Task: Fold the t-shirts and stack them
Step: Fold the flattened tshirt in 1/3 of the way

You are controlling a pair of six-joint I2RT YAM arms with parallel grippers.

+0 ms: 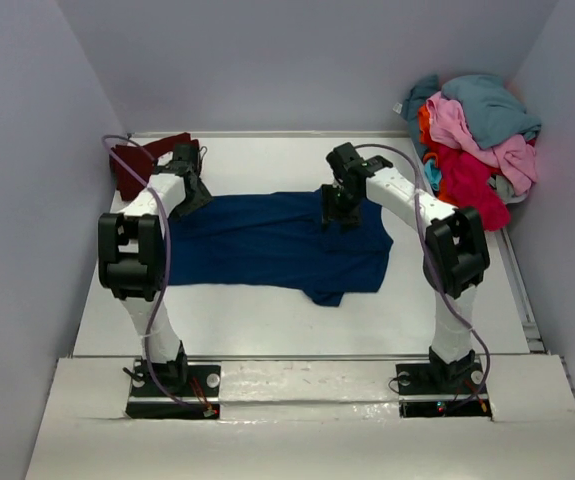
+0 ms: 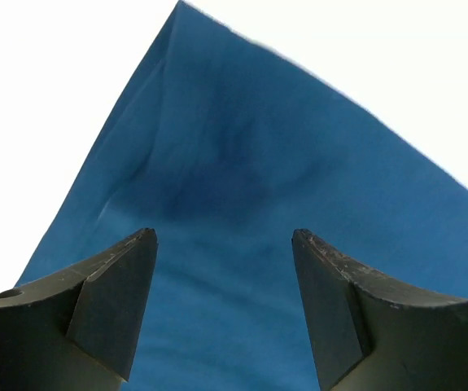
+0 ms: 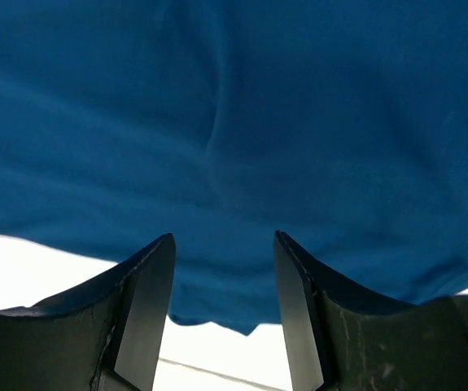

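okay, your left gripper [image 2: 224,236] and right gripper [image 3: 224,238] both hang released over the navy t-shirt [image 1: 267,245] far edge; table [image 1: 267,325] open near side.

White-and-black left arm [image 1: 145,250] bends forward; dark left gripper [image 2: 224,236] hangs over the left end of the spread navy blue cloth t-shirt [image 1: 267,250], jaws wide apart. The right arm [image 1: 442,240] holds the right gripper [image 3: 224,238] over its far right part, jaws parted
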